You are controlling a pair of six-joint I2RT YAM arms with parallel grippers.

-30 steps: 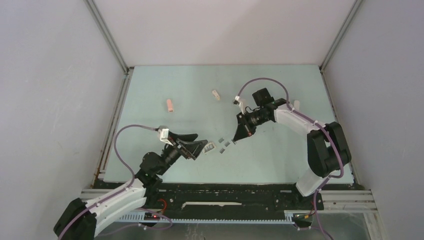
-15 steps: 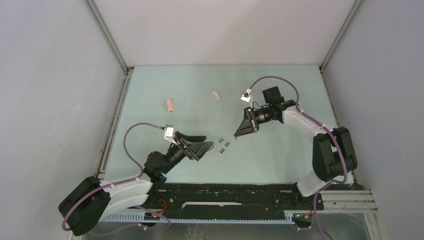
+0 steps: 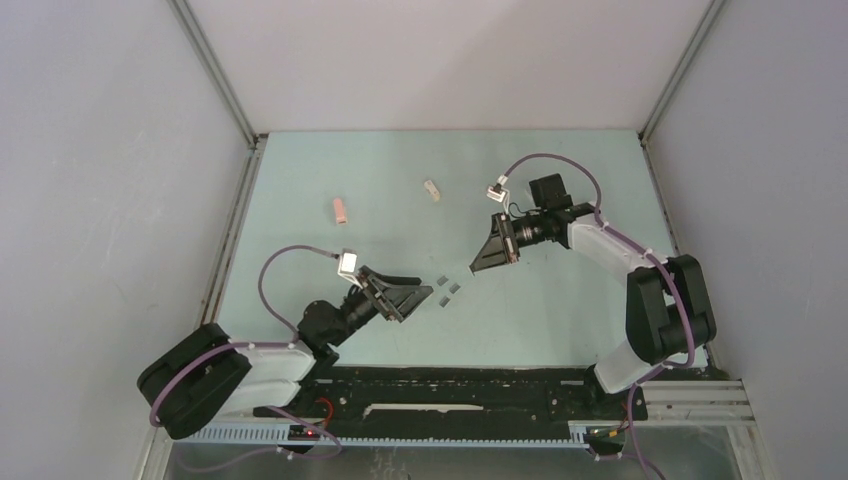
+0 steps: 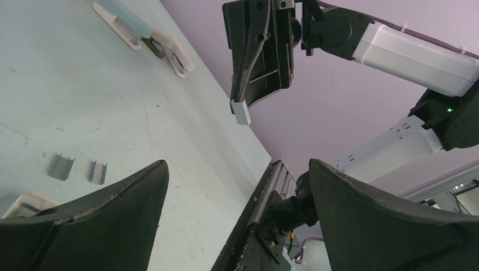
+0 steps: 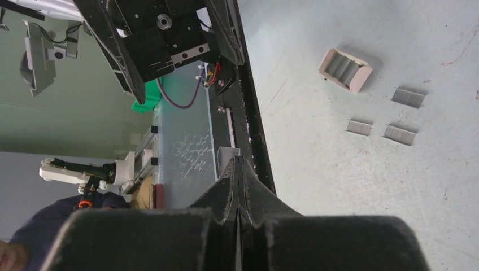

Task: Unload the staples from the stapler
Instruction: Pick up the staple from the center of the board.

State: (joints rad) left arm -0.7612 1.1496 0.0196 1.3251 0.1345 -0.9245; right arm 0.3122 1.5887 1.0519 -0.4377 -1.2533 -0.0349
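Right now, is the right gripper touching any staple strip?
Touching. The left wrist view shows the right gripper shut, with one small grey staple strip pinched at the very end of its fingertips.

staples (image 5: 400, 134) | short grey strips, flat on table (image 5: 339, 186), close together; one pinched in right hand (image 4: 237, 99)

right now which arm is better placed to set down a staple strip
Right: the right gripper is shut on a staple strip near the loose staples; the left gripper is open, empty.

pale green table (image 3: 350, 165) between plain, seemingly lilac walls (image 3: 440, 60)
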